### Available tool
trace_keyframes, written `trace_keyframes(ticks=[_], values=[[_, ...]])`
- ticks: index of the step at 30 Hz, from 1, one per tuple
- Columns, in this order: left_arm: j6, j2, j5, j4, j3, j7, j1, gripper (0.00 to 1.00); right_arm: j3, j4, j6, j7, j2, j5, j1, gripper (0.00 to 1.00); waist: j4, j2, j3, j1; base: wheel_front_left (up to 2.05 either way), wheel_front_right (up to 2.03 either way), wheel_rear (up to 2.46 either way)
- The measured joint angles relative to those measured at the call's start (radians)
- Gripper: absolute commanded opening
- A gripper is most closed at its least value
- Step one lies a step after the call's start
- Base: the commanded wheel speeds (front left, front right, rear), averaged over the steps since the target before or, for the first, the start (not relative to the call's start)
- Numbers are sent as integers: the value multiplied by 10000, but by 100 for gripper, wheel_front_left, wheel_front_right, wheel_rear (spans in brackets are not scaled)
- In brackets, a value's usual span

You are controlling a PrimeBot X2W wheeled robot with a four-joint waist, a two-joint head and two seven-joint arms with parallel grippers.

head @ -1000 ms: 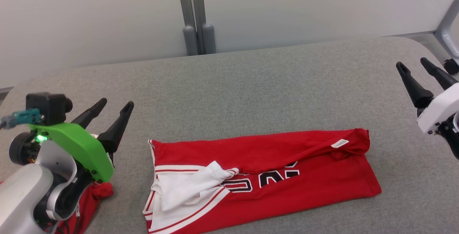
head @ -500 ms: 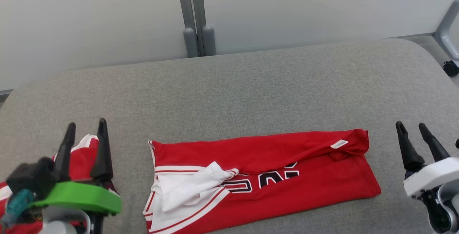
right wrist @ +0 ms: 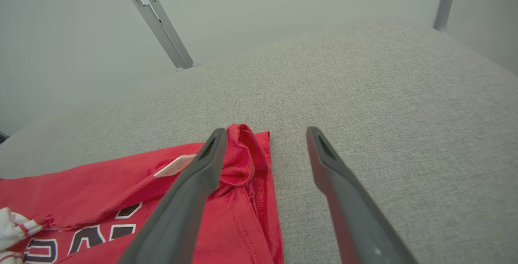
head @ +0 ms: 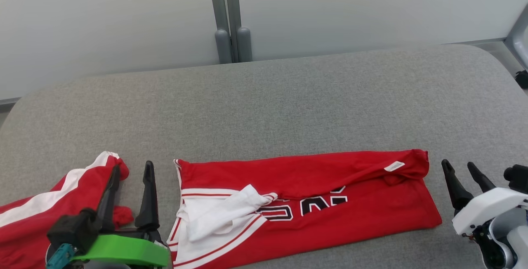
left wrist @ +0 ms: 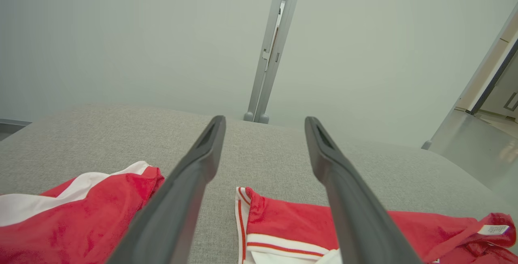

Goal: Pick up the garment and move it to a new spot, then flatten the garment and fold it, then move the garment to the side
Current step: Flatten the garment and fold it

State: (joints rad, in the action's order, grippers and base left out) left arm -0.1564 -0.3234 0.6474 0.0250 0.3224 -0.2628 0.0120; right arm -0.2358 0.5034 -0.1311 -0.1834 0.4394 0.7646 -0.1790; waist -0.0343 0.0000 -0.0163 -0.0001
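Garment: a red jersey (head: 313,215) lies folded into a long band across the near middle of the grey table (head: 288,104), between the two grippers; black, white-edged lettering shows on its front; its white-trimmed end points to the robot's left, where a white flap (head: 218,215) is turned out; a small white label (head: 394,166) sits near its rumpled right corner
Left gripper (head: 132,169): raised at the near left, just beside the jersey's trimmed end; jaws spread wide and pinching nothing, bare table showing between them in the left wrist view
Right gripper (head: 458,165): low at the near right, just off the jersey's right end; jaws spread wide and empty; in the right wrist view one finger crosses the rumpled corner, contact unclear
Second cloth (head: 37,215): red with a white stripe, heaped at the table's near left, apart from the jersey
Backdrop: pale wall panels joined by a grey post (head: 229,17)
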Motion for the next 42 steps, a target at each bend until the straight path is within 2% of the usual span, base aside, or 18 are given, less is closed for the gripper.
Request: trace_keyframes(ticks=[3,7,16,25,26,27,28,29,30,37,42], values=[[368,339,-278,-351,15,0,-10,100,-382,959,2,897,-238,259,-738,100,95,0,88,0,0,0,0],[650,543,-441,-731,29,0,-81,100,-723,1718,2,1417,-387,581,-1389,100,268,0,181,0,0,0,0],[961,771,-706,-1264,-10,0,-264,100,-1035,3653,2,2274,-662,1358,-1989,100,706,0,377,0,0,0,0],[1124,853,-792,-1613,-61,0,-301,100,-1356,4299,-4,3133,-715,2104,-2164,100,865,0,496,0,0,0,0],[1135,865,-796,-1628,-56,0,-315,100,-1404,4351,-4,3281,-708,2182,-2207,84,866,0,511,0,0,0,0],[1141,878,-796,-1639,-58,0,-340,100,-1492,4341,-4,3365,-677,2197,-2269,51,867,0,528,0,0,0,0],[1166,882,-798,-1653,-59,0,-359,100,-1515,4328,0,3373,-658,2259,-2329,44,864,0,543,0,0,0,0],[1166,886,-805,-1666,-63,0,-370,100,-1546,4305,0,3354,-635,2307,-2353,9,861,0,553,0,0,0,0],[1168,888,-819,-1680,-69,0,-387,100,-1611,4272,0,3294,-596,2322,-2372,0,857,0,565,0,0,0,0],[1210,934,-851,-1827,-104,0,-424,100,-1783,4002,-2,2596,-433,2696,-2579,0,830,0,500,1,0,0,0],[1223,970,-851,-1883,-182,0,-410,100,-1799,3925,-4,2247,19,2928,-2601,0,766,0,416,0,0,0,0]])
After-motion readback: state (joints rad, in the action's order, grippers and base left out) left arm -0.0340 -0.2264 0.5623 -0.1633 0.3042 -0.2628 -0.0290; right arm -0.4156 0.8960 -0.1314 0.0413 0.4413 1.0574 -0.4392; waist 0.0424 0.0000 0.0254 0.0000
